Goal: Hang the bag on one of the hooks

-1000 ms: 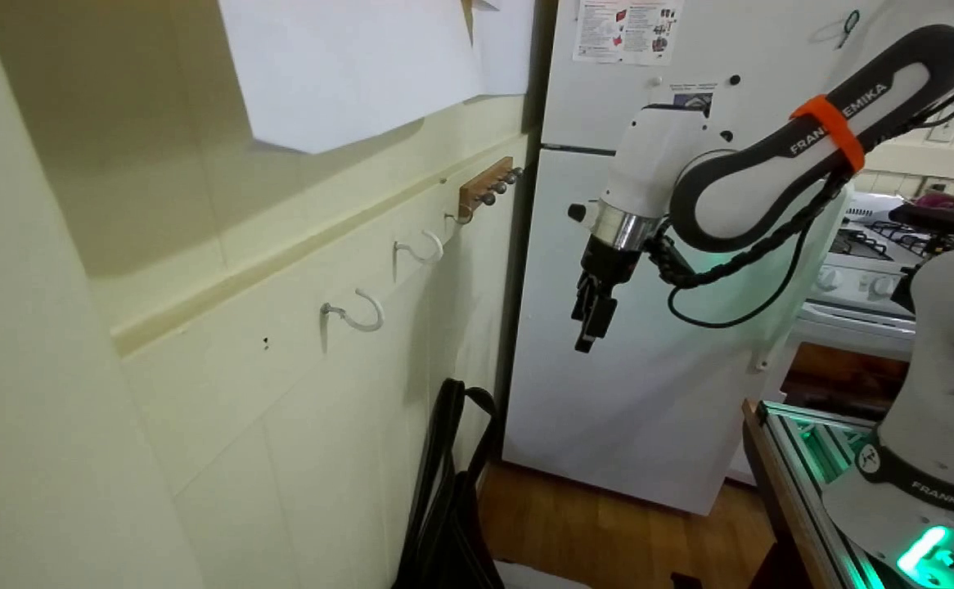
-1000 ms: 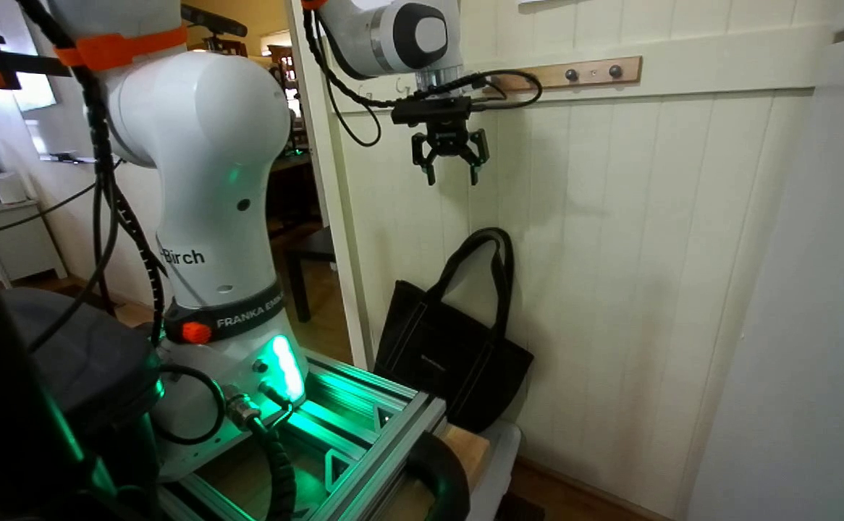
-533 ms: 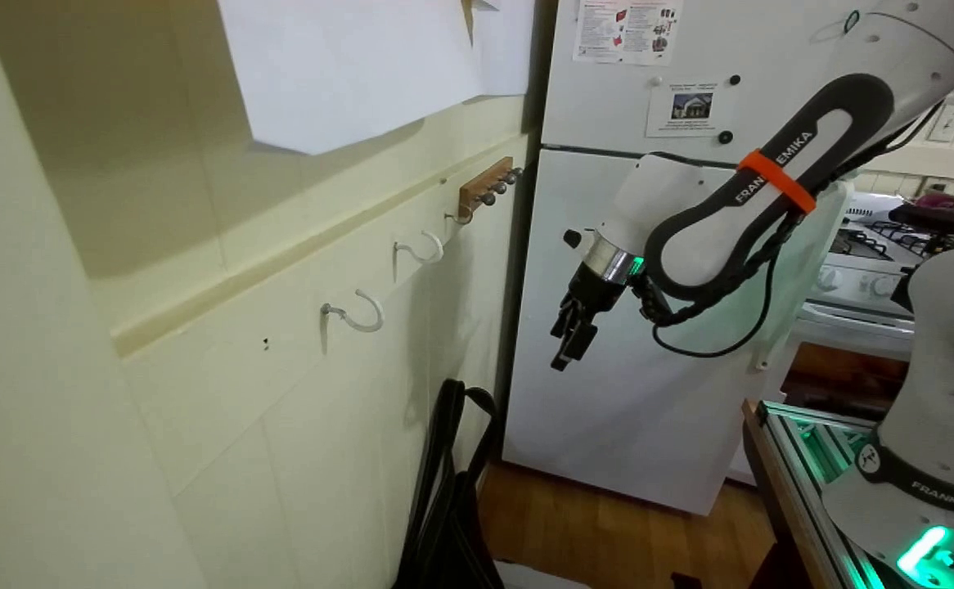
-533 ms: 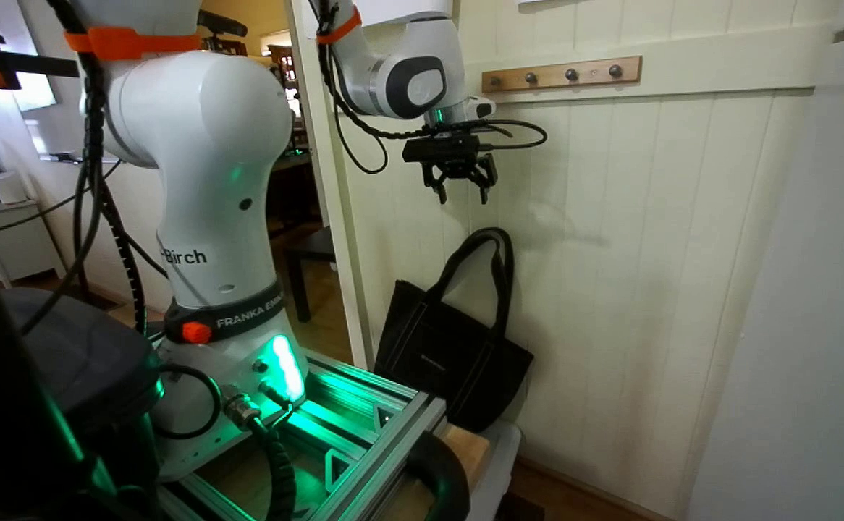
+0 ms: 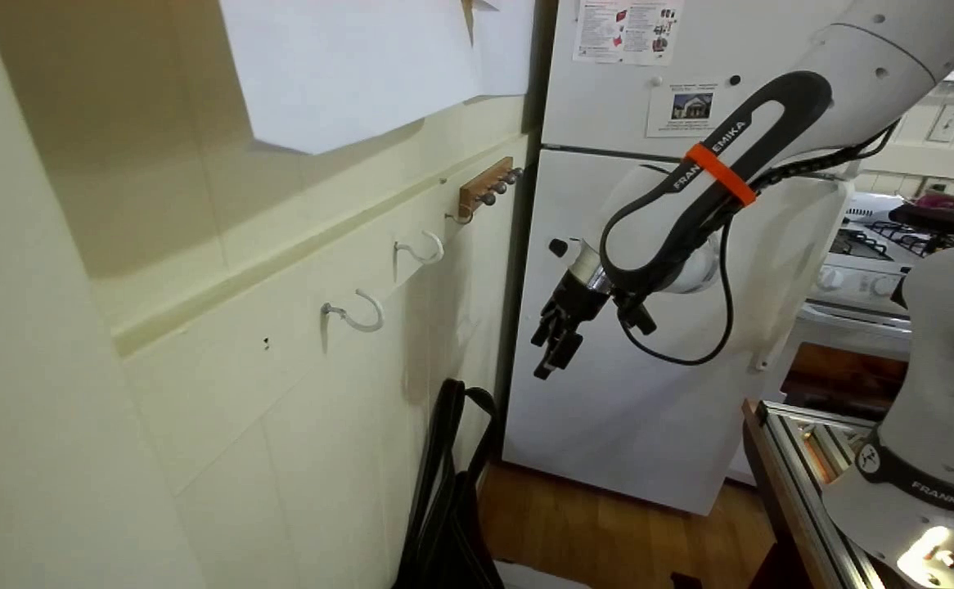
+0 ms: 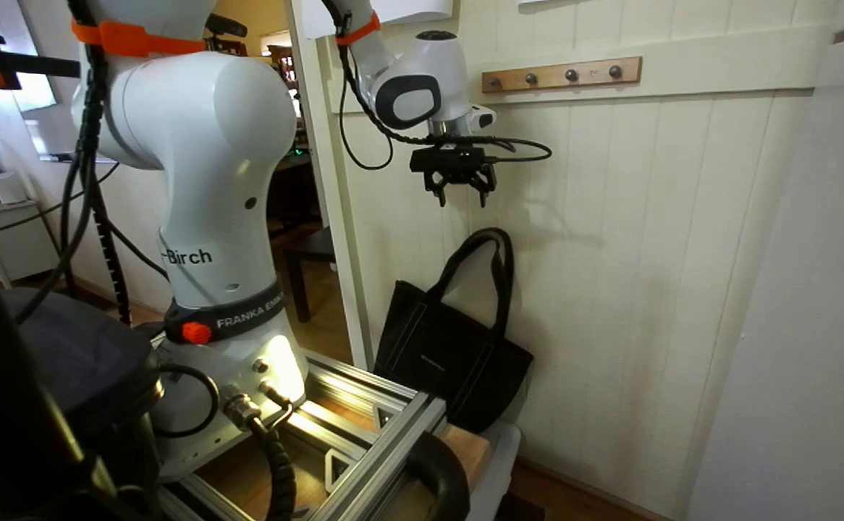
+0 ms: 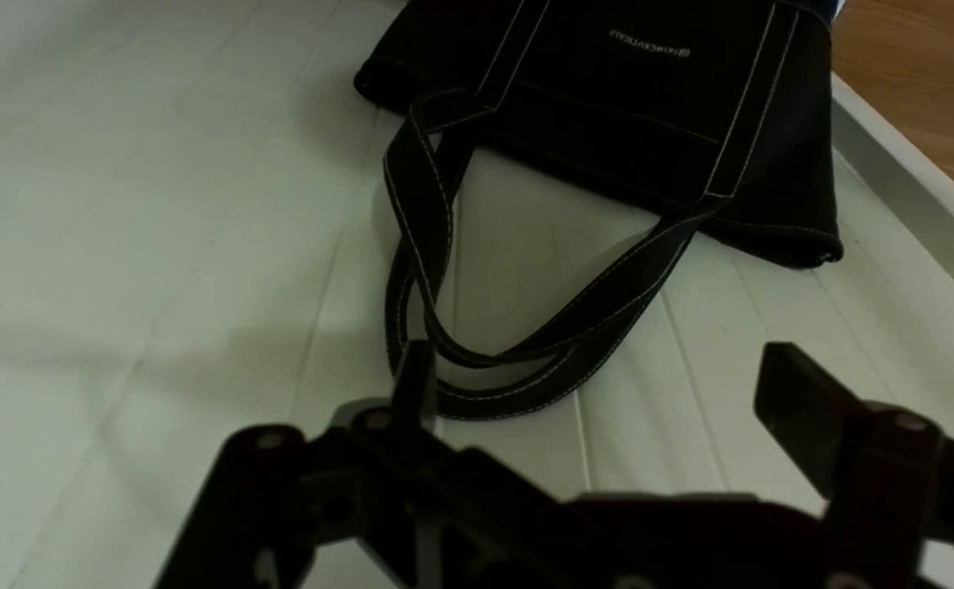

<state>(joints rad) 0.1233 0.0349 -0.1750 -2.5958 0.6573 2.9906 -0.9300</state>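
Pale wall [image 6: 682, 217], white fridge [image 5: 632, 417] next to it. Blk bag [image 6: 458, 354] tilted, leaning vs wall low down, straps [image 6: 503, 289] up. Wood rack [image 6: 551, 76] on wall, well above bag. Fingers [image 7: 804, 417] wide apart, nothing held, clear of straps. Rack's 4 dk knobs [image 6: 572, 74] in a row.

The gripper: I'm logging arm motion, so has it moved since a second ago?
Yes. In an exterior view, the gripper has moved down and slightly right in the picture, judged against the wooden peg rack, bringing it closer to the bag.
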